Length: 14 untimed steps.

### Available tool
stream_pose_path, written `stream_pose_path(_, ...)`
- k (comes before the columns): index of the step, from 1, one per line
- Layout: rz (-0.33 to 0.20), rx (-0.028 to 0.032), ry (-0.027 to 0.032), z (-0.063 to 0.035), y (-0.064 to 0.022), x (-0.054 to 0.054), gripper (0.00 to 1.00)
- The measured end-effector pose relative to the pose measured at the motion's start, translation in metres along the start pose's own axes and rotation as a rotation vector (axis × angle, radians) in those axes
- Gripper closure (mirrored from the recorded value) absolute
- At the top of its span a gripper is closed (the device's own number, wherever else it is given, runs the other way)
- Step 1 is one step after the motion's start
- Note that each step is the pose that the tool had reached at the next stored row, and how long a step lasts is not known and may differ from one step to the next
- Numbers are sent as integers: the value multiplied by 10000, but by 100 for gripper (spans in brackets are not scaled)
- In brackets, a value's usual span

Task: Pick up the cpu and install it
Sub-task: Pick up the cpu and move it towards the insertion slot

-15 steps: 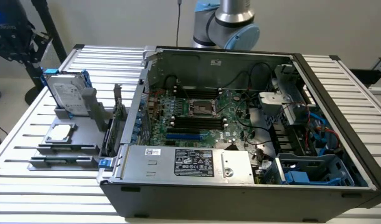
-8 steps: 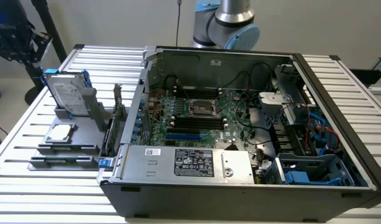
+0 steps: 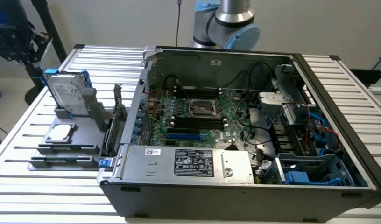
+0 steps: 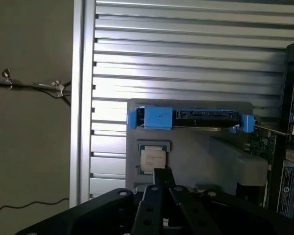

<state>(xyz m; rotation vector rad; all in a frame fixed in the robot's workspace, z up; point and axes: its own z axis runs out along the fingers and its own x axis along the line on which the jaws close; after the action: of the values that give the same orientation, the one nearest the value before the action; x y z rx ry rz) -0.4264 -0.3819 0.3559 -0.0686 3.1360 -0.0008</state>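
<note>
The cpu [image 3: 59, 133] is a small flat square chip with a silver top. It lies in a recess of the grey holder [image 3: 75, 149] on the slatted table, at the exterior view's left. In the wrist view the cpu [image 4: 153, 160] sits just past the tips of my gripper [image 4: 162, 172], well below it. The dark fingers [image 4: 159, 177] are together, shut on nothing. The empty cpu socket [image 3: 201, 108] sits in the middle of the motherboard inside the open computer case [image 3: 240, 205].
An upright silver hard drive [image 3: 69, 95] with blue brackets stands on the holder behind the cpu. A grey power supply [image 3: 184, 163] with a white label fills the case's front. Cables and drive cages crowd the case's right side. The arm [image 3: 231, 23] rises behind the case.
</note>
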Motion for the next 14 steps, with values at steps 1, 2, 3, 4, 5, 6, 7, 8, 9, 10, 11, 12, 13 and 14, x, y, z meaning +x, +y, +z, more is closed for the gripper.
stream_pose_path(1,1,0,0,0,0,0,88)
stream_pose_path(2,0,0,0,0,0,0,83)
stream_pose_path(3,0,0,0,0,0,0,76)
stream_pose_path(4,0,0,0,0,0,0,76)
stream_pose_path(5,0,0,0,0,0,0,70)
stream_pose_path(6,0,0,0,0,0,0,64)
stream_pose_path(7,0,1,2,1,0,0,58)
stream_pose_path(8,0,1,1,4,0,1,58)
stream_pose_path(9,1,0,-1,10,0,2,53)
stream_pose_path(10,2,-1,-2,18,0,2,53)
stream_pose_path(11,5,0,0,30,0,2,47)
stream_pose_path(12,10,0,0,47,0,2,40)
stream_pose_path(13,17,1,0,65,-2,3,40)
stream_pose_path(14,33,0,-1,83,-7,3,40)
